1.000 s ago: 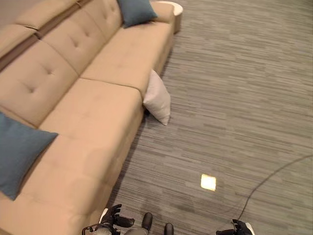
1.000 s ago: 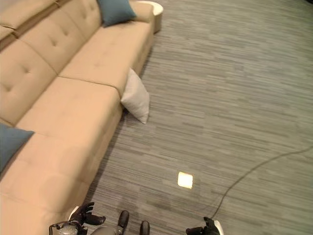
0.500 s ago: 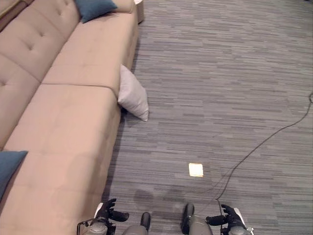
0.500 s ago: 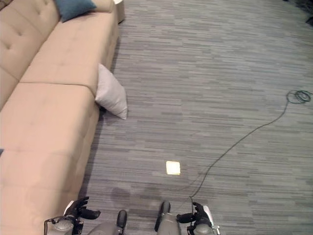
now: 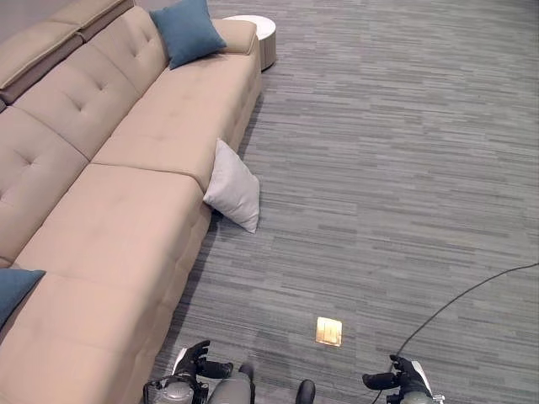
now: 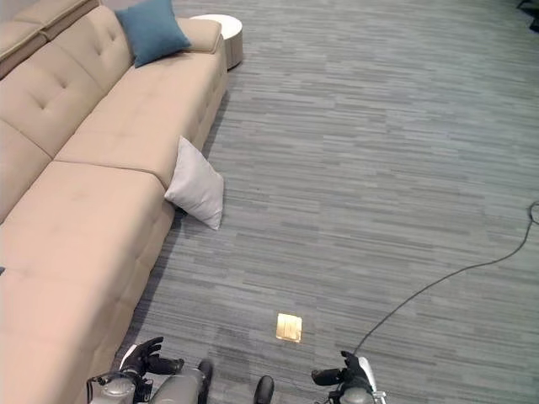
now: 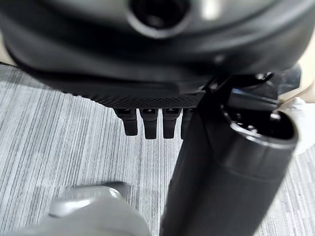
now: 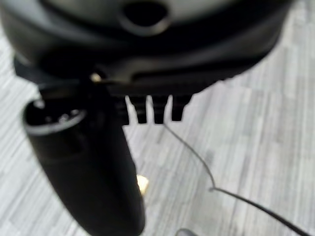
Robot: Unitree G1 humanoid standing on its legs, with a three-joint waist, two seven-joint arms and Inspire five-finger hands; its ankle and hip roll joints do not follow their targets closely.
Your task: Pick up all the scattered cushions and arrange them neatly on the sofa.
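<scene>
A white cushion [image 5: 233, 187] stands on the grey carpet [image 5: 404, 168], leaning against the front of the beige sofa [image 5: 126, 219]. A blue cushion [image 5: 186, 30] rests against the sofa's far backrest; another blue cushion [image 5: 12, 290] lies at its near end. The left hand [image 5: 195, 364] and right hand [image 5: 399, 376] hang low, fingers relaxed, holding nothing

Both eye views look steeply down from head height, taking in the same beige sofa [image 5: 126, 168] along the robot's left, the white cushion [image 5: 234, 187] and the grey floor [image 6: 379, 151], set slightly apart; each wrist view looks along its own hand, very near, toward that striped floor.
</scene>
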